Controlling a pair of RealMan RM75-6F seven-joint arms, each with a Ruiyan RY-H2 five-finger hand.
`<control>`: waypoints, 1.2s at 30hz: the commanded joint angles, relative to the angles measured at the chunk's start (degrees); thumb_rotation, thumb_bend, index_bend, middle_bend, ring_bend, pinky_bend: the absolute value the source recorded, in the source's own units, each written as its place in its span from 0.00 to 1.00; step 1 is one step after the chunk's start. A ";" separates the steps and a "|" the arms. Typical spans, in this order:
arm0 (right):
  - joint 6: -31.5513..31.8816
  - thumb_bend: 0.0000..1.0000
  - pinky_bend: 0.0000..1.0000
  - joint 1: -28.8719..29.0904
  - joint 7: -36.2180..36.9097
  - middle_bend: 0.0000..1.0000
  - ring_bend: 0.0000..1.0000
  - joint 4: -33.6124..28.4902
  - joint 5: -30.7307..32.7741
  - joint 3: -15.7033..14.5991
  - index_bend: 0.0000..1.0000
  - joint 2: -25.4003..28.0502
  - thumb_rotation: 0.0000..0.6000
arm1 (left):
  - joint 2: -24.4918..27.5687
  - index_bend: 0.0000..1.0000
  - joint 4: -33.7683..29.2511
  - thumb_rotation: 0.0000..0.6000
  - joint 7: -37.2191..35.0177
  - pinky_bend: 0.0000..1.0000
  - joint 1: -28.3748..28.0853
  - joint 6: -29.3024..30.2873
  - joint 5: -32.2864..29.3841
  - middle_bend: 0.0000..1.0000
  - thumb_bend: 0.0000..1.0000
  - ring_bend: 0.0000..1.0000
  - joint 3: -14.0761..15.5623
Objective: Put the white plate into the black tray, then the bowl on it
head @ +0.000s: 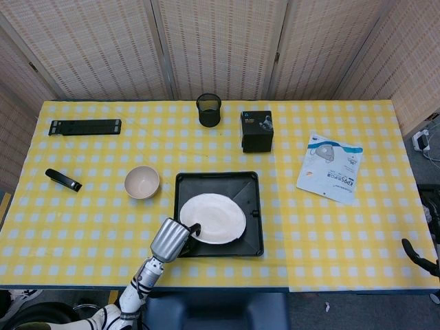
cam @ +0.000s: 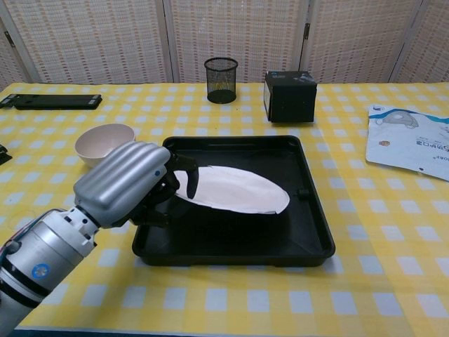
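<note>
Because the left hand [cam: 144, 184] pinches the white plate [cam: 235, 189] only at its near-left rim, the plate juts out over the black tray [cam: 309, 232], and from the chest view it seems to hang slightly tilted above the tray floor rather than resting on it, though I cannot be sure the far edge is clear. The plate looks thin, stiff and light, with a smooth surface that could slip in a rim pinch, so I judge it wants lowering flat before the fingers let go. The bowl [head: 141, 181] stands on the tabletop [head: 82, 213] just left of the tray; it looks rigid and light, best taken at its rim. Of the right hand [head: 419, 250] only a sliver shows, so I cannot tell its state.
</note>
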 commanded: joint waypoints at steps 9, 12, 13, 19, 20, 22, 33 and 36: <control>0.19 0.31 0.00 -0.94 -0.01 0.00 0.00 0.82 1.79 0.83 0.00 0.17 1.00 | -5.75 0.62 7.86 1.00 -4.62 1.00 -3.27 -1.53 -2.36 1.00 0.49 1.00 -0.84; 0.31 0.31 0.00 -1.12 0.11 0.00 0.00 0.65 1.65 0.87 0.00 0.12 1.00 | -7.16 0.62 9.51 1.00 -5.73 1.00 -3.65 -1.11 -2.71 1.00 0.49 1.00 -0.83; 0.32 0.31 0.00 -1.14 0.15 0.00 0.00 0.66 1.58 0.89 0.00 0.15 1.00 | -7.45 0.61 9.93 1.00 -5.93 1.00 -3.77 -1.11 -2.84 1.00 0.49 1.00 -0.82; -0.87 0.31 0.00 -0.83 1.09 0.00 0.00 0.73 0.31 0.25 0.00 0.75 1.00 | -6.78 0.52 9.59 1.00 -7.80 1.00 -4.37 -1.57 -3.43 1.00 0.50 1.00 -0.23; -1.06 0.31 0.00 -0.74 1.40 0.00 0.00 0.69 -0.03 0.12 0.00 0.92 1.00 | -6.57 0.50 9.29 1.00 -7.75 1.00 -4.32 -1.48 -3.56 1.00 0.49 1.00 -0.19; -1.01 0.31 0.00 -0.67 1.63 0.00 0.00 0.73 -0.43 0.10 0.00 1.03 1.00 | -6.19 0.46 8.76 1.00 -7.38 1.00 -4.24 -1.02 -3.61 1.00 0.46 1.00 -0.12; -0.01 0.31 0.00 -0.95 4.43 0.00 0.00 1.16 -4.39 -1.40 0.00 2.00 1.00 | -1.02 0.36 0.44 1.00 -3.52 1.00 -3.27 -3.31 -5.24 1.00 0.35 1.00 1.77; 0.22 0.31 0.00 -0.97 4.74 0.00 0.00 1.60 -4.96 -1.57 0.00 1.99 1.00 | 1.11 0.34 -2.73 1.00 -0.63 1.00 -2.75 -3.89 -5.95 1.00 0.31 1.00 2.00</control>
